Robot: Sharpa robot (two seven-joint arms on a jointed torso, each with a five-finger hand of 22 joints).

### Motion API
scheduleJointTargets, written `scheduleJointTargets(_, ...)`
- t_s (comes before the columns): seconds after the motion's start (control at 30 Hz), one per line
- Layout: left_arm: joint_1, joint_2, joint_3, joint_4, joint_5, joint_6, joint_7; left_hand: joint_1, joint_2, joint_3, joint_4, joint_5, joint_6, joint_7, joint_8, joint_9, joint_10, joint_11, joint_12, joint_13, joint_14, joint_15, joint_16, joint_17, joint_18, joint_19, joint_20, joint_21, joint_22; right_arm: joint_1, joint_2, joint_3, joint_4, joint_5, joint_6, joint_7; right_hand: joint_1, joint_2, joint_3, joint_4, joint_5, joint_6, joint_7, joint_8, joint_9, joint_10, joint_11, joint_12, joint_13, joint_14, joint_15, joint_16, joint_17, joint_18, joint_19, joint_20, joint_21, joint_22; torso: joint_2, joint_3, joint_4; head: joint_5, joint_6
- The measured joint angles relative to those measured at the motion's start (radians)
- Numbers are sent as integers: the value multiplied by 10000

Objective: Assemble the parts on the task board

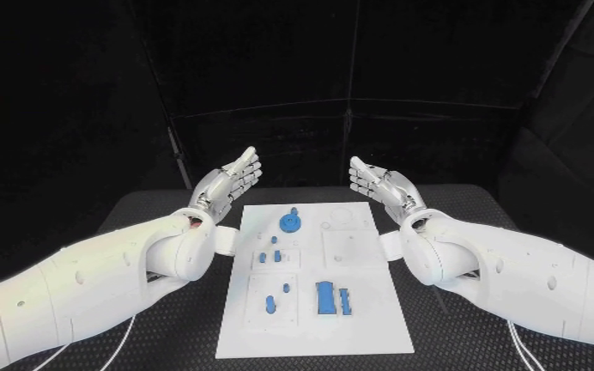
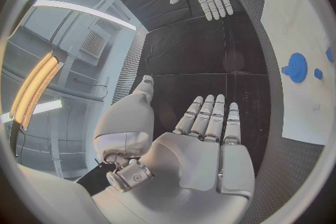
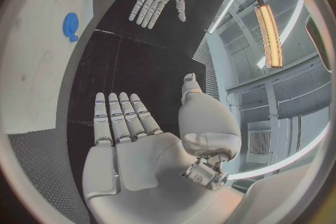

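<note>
Head view: task board lies flat on the counter, long axis running from near edge to far edge. Left hand and right hand hover beyond its far corners, fingers extended, holding nothing. Largest blue part lies lengthwise near the board's near edge.

Both white arms are reaching forward from either side, the left hand and the right hand raised with palms facing each other. Fingers on each hand are stretching straight and lying side by side, thumbs standing apart from them. Nothing is sitting between thumb and fingers on either hand. The two hands are hovering well apart, apparently at matching height.
</note>
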Motion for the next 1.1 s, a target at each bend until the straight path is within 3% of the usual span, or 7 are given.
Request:
scheduleJointTargets(0.17,37,89,-222,628,153,-1150,198,-1173,18,-106,-38,0,-696,-398,0,-19,-739,-436,0,-16,-630,-447,-347,-224,-476,-332,-265,-41,-322,191,-47,-281,530,1018,-805,541,-1228,-28,160,-147,0,-784,-253,0,-196,-746,-431,-373,-315,-776,-452,-143,-311,-184,-653,-259,-259,-430,-113,-48,-6,21,87)
scheduleJointTargets(0.27,56,118,-324,918,265,-1895,342,-1834,26,-124,-57,0,-1093,-550,-29,-27,-1166,-646,0,-24,-1001,-609,-615,-301,-629,-515,-422,-42,-503,263,-75,-399,739,1619,-1283,861,-1903,-38,432,-150,0,-1203,-578,0,-261,-1168,-635,-619,-595,-1193,-622,-204,-416,-543,-1025,-387,-569,-648,-142,-60,-9,23,98)
scheduleJointTargets(0.5,74,146,-420,1220,457,-3043,586,-3102,31,-176,-55,-39,-1842,-707,-40,-38,-1982,-887,-37,-36,-1688,-796,-902,-384,-866,-929,-968,-42,-850,303,-89,-459,878,2379,-1885,1266,-3231,-49,914,-188,0,-2061,-948,-38,-322,-1983,-877,-884,-925,-2027,-811,-255,-531,-935,-1736,-922,-944,-893,-166,-72,-10,25,102)
scheduleJointTargets(0.67,75,147,-422,1232,540,-3409,682,-3786,31,-188,-67,-39,-2259,-747,-40,-38,-2416,-934,-37,-36,-2057,-839,-940,-396,-867,-1262,-1257,-41,-1259,303,-93,-459,881,2605,-2079,1404,-3948,-52,1008,-174,0,-2526,-1041,-38,-344,-2425,-929,-910,-1003,-2479,-858,-293,-555,-934,-2080,-1266,-1022,-951,-170,-75,-12,25,102)
scheduleJointTargets(0.97,75,147,-422,1235,602,-3647,748,-4754,34,-187,-67,-39,-2818,-765,-39,-37,-3015,-1000,-37,-34,-2567,-855,-984,-408,-865,-1808,-1418,-41,-1744,303,-93,-459,883,2772,-2215,1505,-4936,-53,1091,-204,0,-3141,-1115,-38,-346,-3026,-971,-949,-1046,-3099,-883,-292,-567,-941,-2608,-1438,-1068,-976,-172,-76,-12,26,102)
scheduleJointTargets(1.03,76,147,-422,1236,610,-3674,754,-4915,30,-187,-67,-39,-2908,-779,-39,-37,-3118,-966,-37,-34,-2626,-880,-984,-408,-865,-1824,-1433,-41,-1776,303,-93,-459,883,2793,-2230,1516,-5101,-53,1091,-204,0,-3259,-1113,-38,-350,-3122,-977,-949,-1049,-3177,-885,-292,-570,-1089,-2704,-1452,-1068,-983,-172,-76,-12,26,102)
scheduleJointTargets(1.1,76,146,-422,1236,616,-3693,760,-5069,36,-187,-67,-39,-2980,-779,-39,-36,-3210,-981,-37,-33,-2708,-856,-984,-407,-981,-1895,-1426,-41,-1806,303,-93,-460,883,2804,-2239,1523,-5240,-54,1091,-204,0,-3335,-1104,-38,-352,-3209,-992,-949,-1053,-3278,-912,-292,-571,-1089,-2754,-1471,-1068,-983,-172,-76,-12,26,102)
